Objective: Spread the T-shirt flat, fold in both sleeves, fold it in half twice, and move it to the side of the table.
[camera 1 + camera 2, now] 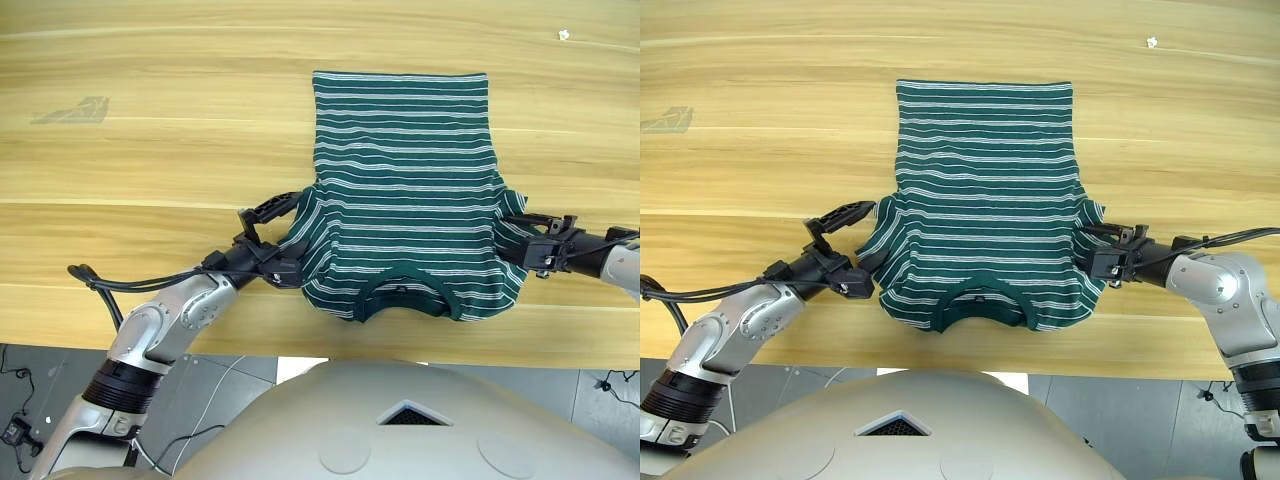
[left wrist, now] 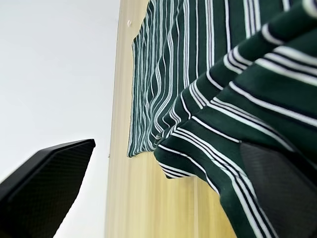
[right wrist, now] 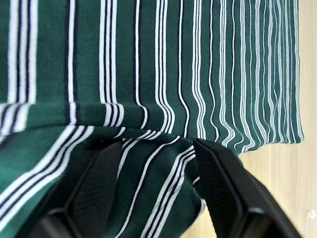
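Note:
A dark green T-shirt (image 1: 405, 170) with thin white stripes lies flat on the wooden table (image 1: 150, 170), collar toward me and hem at the far side. My left gripper (image 1: 280, 240) is at the shirt's left sleeve and stands open. One of its fingers (image 2: 44, 183) is free in the air, while the other sits on top of the sleeve cloth (image 2: 237, 99). At the right sleeve, my right gripper (image 1: 522, 238) is open too, with both fingers (image 3: 223, 193) straddling the sleeve's folded edge (image 3: 148, 139).
A small white scrap (image 1: 564, 36) lies at the far right of the table. A faint grey mark (image 1: 75, 110) shows on the wood at the far left. The table's near edge (image 1: 250, 350) runs just behind both grippers. A black cable (image 1: 120, 285) loops off my left forearm.

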